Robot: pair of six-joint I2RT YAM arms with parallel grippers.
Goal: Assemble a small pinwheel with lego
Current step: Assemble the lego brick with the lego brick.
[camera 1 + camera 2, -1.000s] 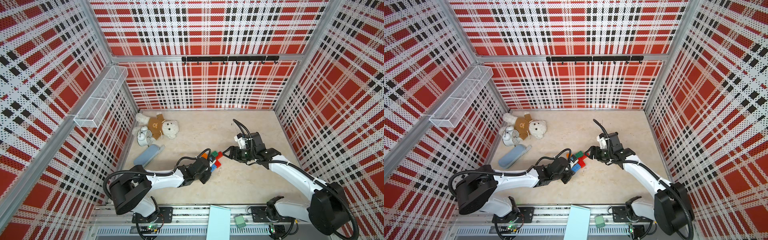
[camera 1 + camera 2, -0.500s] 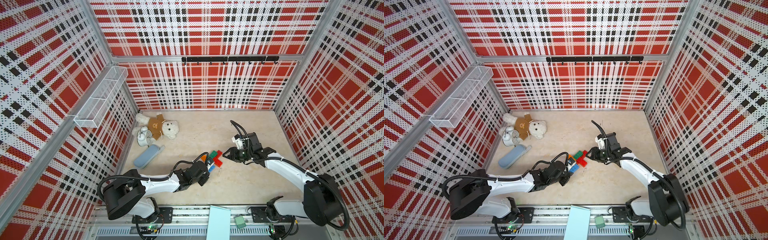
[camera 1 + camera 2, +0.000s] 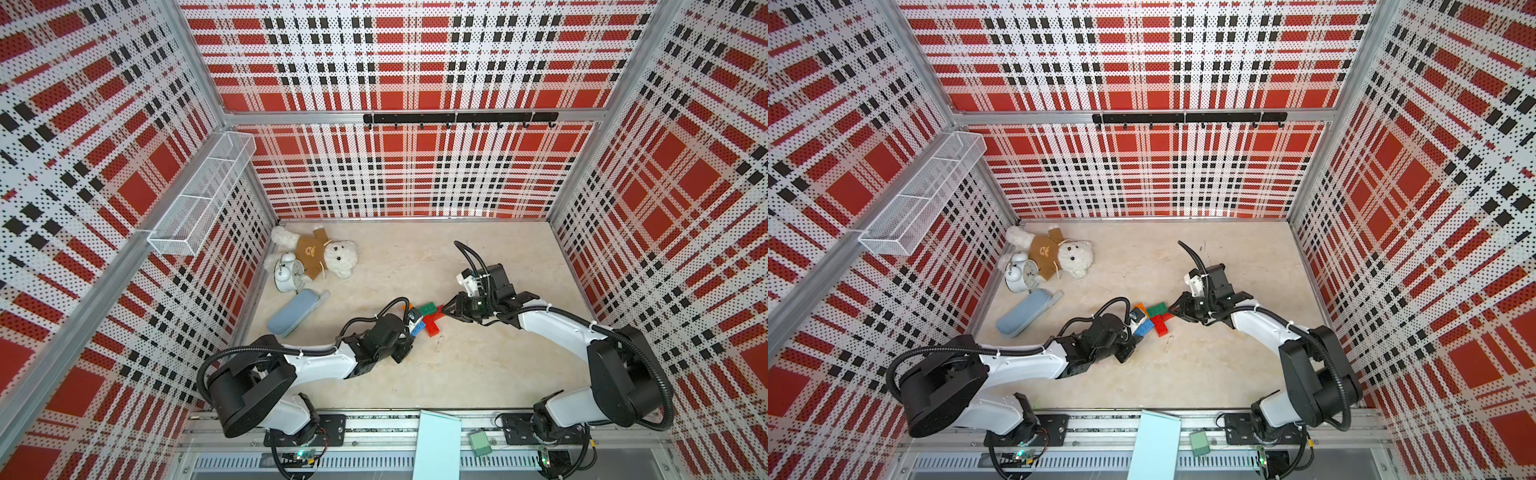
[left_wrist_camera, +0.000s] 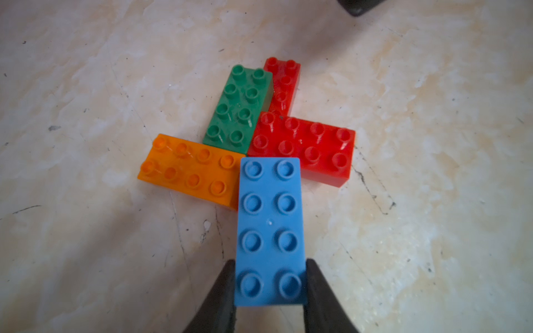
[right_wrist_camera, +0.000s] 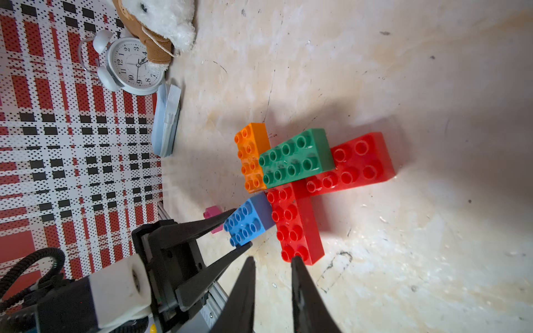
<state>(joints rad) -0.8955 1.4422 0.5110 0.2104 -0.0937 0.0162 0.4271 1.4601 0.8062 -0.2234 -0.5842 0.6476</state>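
The lego lies mid-floor as a flat cluster: a green brick (image 4: 238,109) (image 5: 297,158) on top, an orange brick (image 4: 187,170) (image 5: 251,155), and two red bricks (image 4: 302,150) (image 5: 357,164) crossing beneath. My left gripper (image 4: 270,262) (image 3: 409,332) is shut on the blue brick (image 4: 269,219) (image 5: 248,222), whose far end meets the cluster. A pink square (image 5: 212,213) peeks out behind a left finger. My right gripper (image 5: 272,258) (image 3: 444,309) stands at the end of a red brick (image 5: 294,222), jaws narrowly apart with nothing between them.
A teddy bear (image 3: 328,257), a white alarm clock (image 3: 286,274) and a light blue case (image 3: 293,311) lie at the left wall. A wire basket (image 3: 199,195) hangs on that wall. A black hook rail (image 3: 457,118) spans the back.
My right gripper has come down a little beside the brick cluster and its jaws have narrowed. The left arm has shifted a little while still holding the blue brick.
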